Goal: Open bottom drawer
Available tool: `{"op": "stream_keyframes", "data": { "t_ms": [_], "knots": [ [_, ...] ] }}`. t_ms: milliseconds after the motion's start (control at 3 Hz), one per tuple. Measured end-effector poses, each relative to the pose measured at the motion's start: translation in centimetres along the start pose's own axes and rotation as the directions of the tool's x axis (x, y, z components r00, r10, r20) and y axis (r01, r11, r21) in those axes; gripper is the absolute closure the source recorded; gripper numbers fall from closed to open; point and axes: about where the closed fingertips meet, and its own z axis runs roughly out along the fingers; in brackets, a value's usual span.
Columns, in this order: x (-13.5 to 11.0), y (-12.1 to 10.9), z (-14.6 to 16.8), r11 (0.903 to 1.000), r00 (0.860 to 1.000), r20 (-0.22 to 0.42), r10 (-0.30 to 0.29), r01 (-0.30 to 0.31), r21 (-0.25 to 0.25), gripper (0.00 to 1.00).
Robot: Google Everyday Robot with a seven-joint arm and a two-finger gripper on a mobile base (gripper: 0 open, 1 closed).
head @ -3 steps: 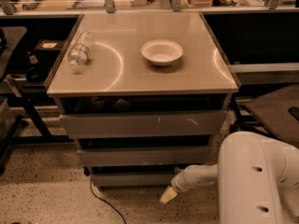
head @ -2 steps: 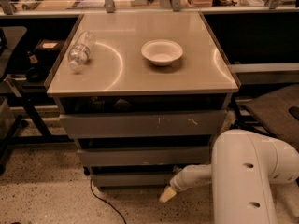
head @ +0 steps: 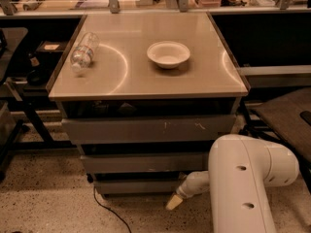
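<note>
Bottom drawer [head: 138, 186], contents hidden; end effector [head: 174, 202] low beside its front, state unclear.

Glossy tabletop [head: 146, 84], matt grey metal bottom drawer [head: 136, 186], smooth pale plastic hand [head: 173, 202] just beside it

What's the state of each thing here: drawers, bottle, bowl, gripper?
bottom drawer: looks shut, no tray showing
middle drawer: looks shut
top drawer: looks shut, front scratched
water bottle: lying on its side on the tabletop
bowl: upright, empty
gripper: low, just before the bottom drawer's right end
</note>
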Motion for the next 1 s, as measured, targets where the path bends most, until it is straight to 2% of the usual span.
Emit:
{"op": "stream_keyframes", "data": {
  "t_ms": [667,1000],
  "knots": [
    [0.4,-1.5,3.0,0.9997,1.0,-0.017,-0.017,0.017,-0.015,0.0],
    [1.2,-1.2,4.6,0.9986,0.999,-0.035,-0.017,0.015,-0.05,0.0]
  ]
}}
